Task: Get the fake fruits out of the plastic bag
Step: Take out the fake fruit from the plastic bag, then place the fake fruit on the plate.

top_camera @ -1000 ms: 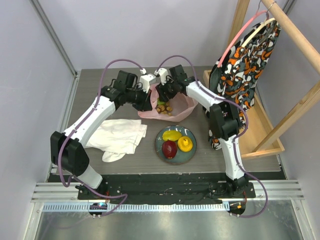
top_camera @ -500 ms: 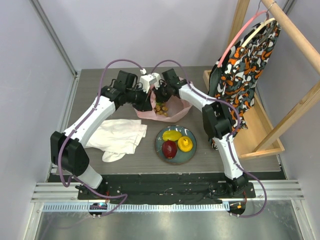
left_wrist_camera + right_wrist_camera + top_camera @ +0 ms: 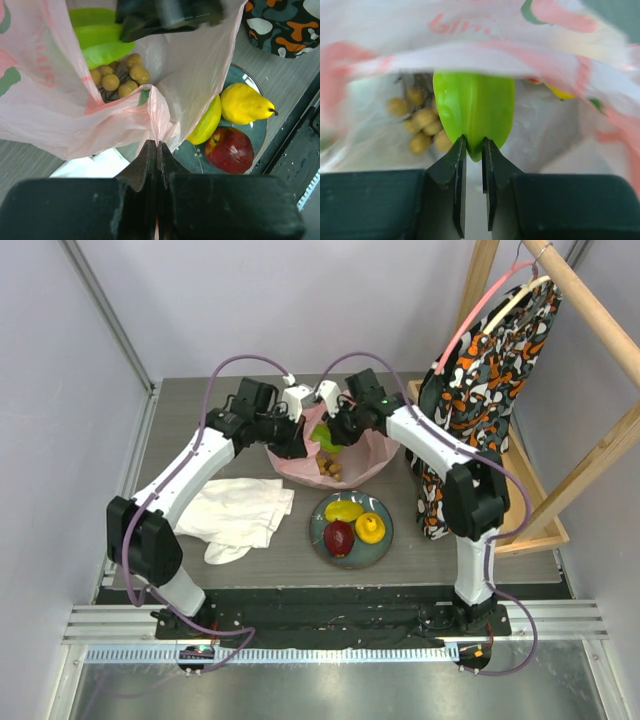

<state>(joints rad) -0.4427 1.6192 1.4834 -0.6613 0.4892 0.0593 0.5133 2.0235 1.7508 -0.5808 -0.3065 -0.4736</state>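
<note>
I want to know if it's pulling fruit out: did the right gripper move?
Yes. Measured against the plate, the right gripper has drawn back slightly to the right, toward the patterned fabric, shut on the green fruit.

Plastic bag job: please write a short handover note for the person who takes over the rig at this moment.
The left gripper is shut on the edge of the plastic bag, holding its mouth up.
The right gripper is shut on the green fruit, which is inside the bag's mouth.
Done: the red apple, yellow pear and yellow-green fruit lie on the plate.
Left: bring the green fruit out, then the longans at the bag's bottom. Part of the bag's inside is hidden, so check for more.
</note>
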